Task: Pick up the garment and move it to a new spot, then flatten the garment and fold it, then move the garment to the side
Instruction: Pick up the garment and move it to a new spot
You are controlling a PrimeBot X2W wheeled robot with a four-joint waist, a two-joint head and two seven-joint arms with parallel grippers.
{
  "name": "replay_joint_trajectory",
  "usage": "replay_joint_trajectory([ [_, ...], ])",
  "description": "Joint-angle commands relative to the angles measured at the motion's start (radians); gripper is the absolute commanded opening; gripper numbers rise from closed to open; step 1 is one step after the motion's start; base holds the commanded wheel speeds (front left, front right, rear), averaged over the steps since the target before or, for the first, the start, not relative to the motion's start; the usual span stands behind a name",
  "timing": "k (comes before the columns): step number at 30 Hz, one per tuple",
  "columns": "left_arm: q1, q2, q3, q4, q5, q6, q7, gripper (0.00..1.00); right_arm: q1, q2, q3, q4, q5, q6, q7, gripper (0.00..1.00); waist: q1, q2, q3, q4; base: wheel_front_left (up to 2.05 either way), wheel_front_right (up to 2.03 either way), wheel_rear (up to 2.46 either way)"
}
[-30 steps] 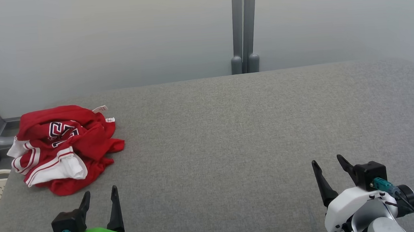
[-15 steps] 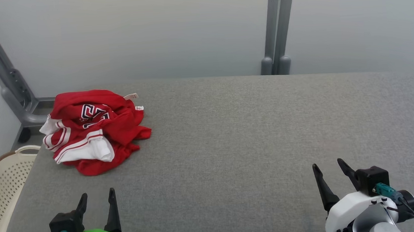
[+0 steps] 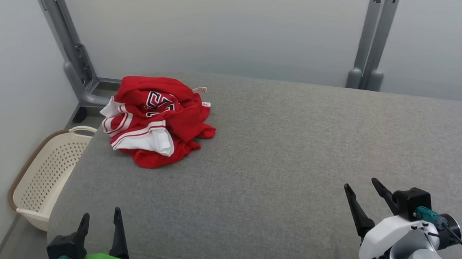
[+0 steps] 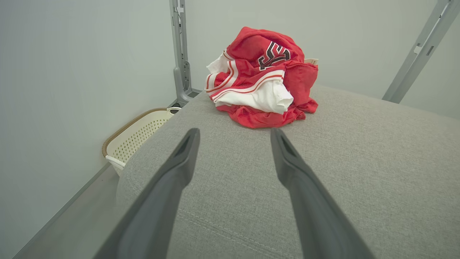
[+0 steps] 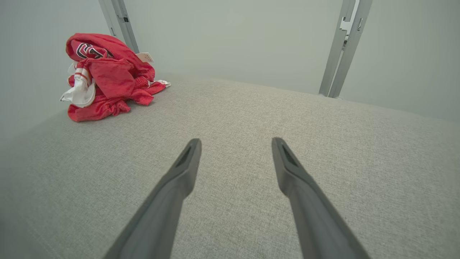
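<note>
Hovering low over the near left corner of the padded grey surface (image 3: 281, 154), the left gripper (image 3: 100, 215) has its two dark fingers spread apart with nothing between them. From where it sits on its green wrist piece, the fingers point up the surface toward the far left corner. The right gripper (image 3: 361, 184), on a white wrist with a teal plug and black cable, sits at the near right side. Its fingers are likewise parted and empty, clear of the cloth.

The garment (image 3: 157, 122) lies in a crumpled heap at the far left corner of the surface, well apart from both grippers. It is red with white panels and red-and-white striped trim, dark lettering shows on the top fold, and a small white tag pokes out on its far right side. It is bunched up, not flat.

Down on the floor beside the left edge of the surface stands a cream perforated basket (image 3: 47, 175) with a brown rim, close to the pale wall. Behind the garment a grey metal post (image 3: 72, 55) rises, and a second grey post (image 3: 374, 34) stands past the far right edge.
</note>
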Motion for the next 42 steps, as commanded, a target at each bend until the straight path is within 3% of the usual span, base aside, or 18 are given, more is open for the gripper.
replay_joint_trajectory([
  [1, 0.014, 0.007, 0.001, -0.011, -0.006, 0.005, 0.005, 1.00, -0.011, -0.004, 0.002, 0.007, 0.004, 0.000, -0.009, 1.00, 0.0000, 0.0000, 0.004, 0.059, 0.00, 0.00, 0.00],
  [13, 0.014, 0.023, 0.002, -0.037, -0.021, 0.008, 0.018, 1.00, -0.026, -0.004, 0.017, 0.028, 0.012, 0.000, -0.024, 1.00, 0.0000, 0.0000, 0.013, 0.101, 0.00, 0.00, 0.00],
  [22, -0.182, 0.021, -0.053, 0.038, -0.042, -0.079, 0.151, 1.00, -0.032, -0.004, 0.025, 0.006, -0.017, 0.000, -0.007, 1.00, 0.0000, 0.0000, 0.041, 0.090, 0.00, 0.00, 0.00],
  [32, -0.563, 0.000, -0.075, 0.237, -0.097, -0.114, 0.457, 1.00, -0.049, -0.004, 0.065, -0.084, -0.088, 0.000, 0.063, 1.00, 0.0000, 0.0000, 0.153, -0.010, 0.00, 0.00, 0.00],
  [42, -0.853, 0.034, -0.076, 0.394, -0.086, -0.104, 0.615, 1.00, -0.095, -0.004, 0.108, -0.224, -0.182, 0.000, 0.143, 1.00, 0.0000, 0.0000, 0.353, -0.137, 0.00, 0.00, 0.00],
])
